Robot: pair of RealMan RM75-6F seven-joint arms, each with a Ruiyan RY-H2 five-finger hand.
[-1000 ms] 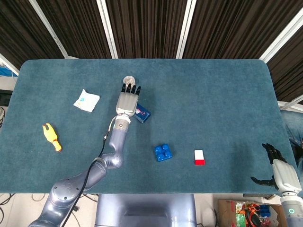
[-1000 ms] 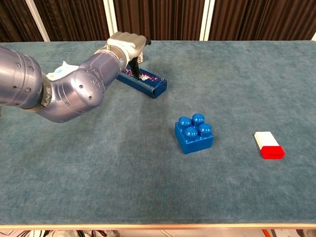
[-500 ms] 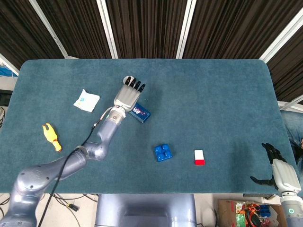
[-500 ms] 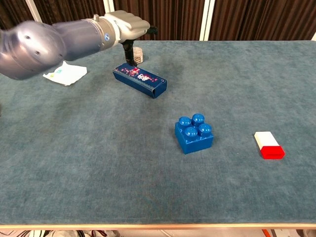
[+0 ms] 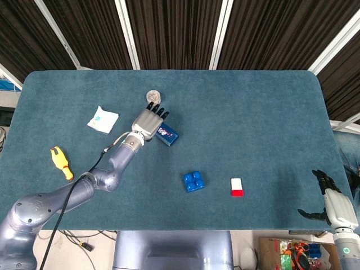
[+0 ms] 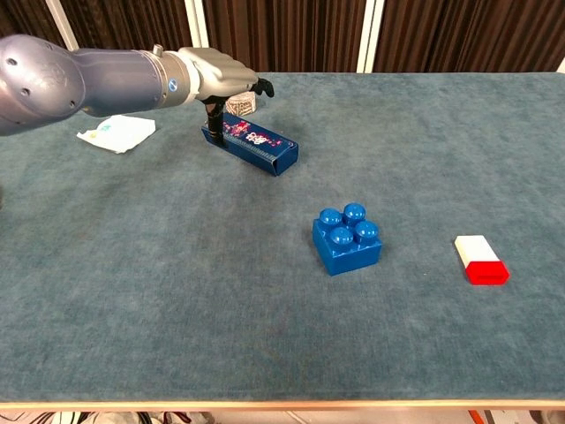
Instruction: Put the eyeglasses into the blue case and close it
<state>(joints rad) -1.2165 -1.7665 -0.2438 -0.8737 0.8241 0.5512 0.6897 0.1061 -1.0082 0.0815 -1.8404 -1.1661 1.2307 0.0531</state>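
Left hand [image 6: 216, 81] hangs over the far end of the blue case [image 6: 252, 142], palm down, fingers spread, a dark fingertip seemingly touching its end, nothing gripped; right hand [image 5: 331, 201] idles open off the table's right edge. Case looks shut and no eyeglasses show in either view, so pushing down could merely skid it toward the round tin [image 5: 153, 96] just behind. Open cloth lies right of the case; the blue block [image 6: 346, 238] sits well apart.

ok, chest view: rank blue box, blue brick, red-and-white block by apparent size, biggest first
1. blue box, the longest, though the left hand hides its far end.
2. blue brick, bulkier but shorter; it sits nearer the camera, so the gap to the box is unsure.
3. red-and-white block, clearly smallest.
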